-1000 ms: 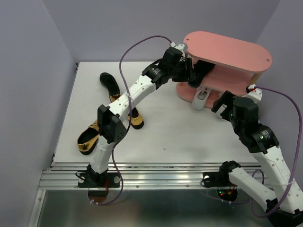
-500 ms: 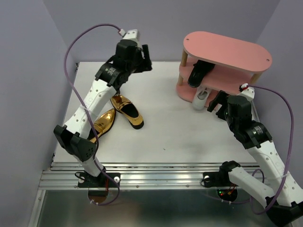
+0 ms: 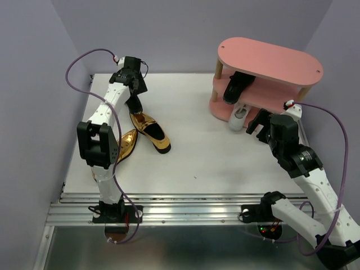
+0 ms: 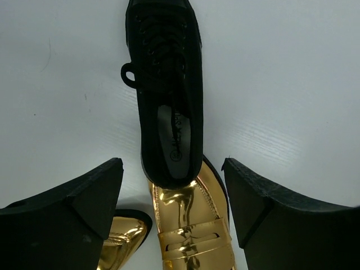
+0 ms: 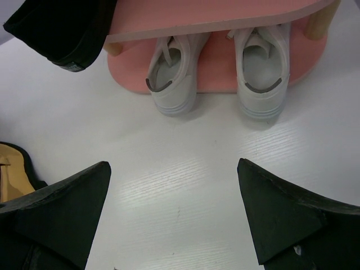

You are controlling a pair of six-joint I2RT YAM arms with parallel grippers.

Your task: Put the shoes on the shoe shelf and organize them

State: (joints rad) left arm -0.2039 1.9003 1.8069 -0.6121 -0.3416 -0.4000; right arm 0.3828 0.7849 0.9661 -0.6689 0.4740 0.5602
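The pink shoe shelf (image 3: 281,61) stands at the back right. One black shoe (image 3: 235,86) lies on its middle tier, also seen in the right wrist view (image 5: 62,28). Two white sneakers (image 5: 171,79) (image 5: 260,73) stand on the bottom board (image 5: 214,70). The other black shoe (image 4: 169,95) lies on the table at the far left, its heel resting on a gold shoe (image 4: 191,225). A second gold shoe (image 4: 121,242) lies beside it. My left gripper (image 4: 171,166) is open and empty above the black shoe's heel. My right gripper (image 5: 173,166) is open and empty over the table before the sneakers.
The two gold shoes (image 3: 151,132) (image 3: 122,147) lie on the left half of the white table (image 3: 214,157). Purple walls close in the back and both sides. The left arm (image 3: 104,112) stretches along the table's left edge.
My left arm has swung from the shelf's middle tier, where the black shoe stays, back to the far left above the other black shoe. The right arm has barely moved.
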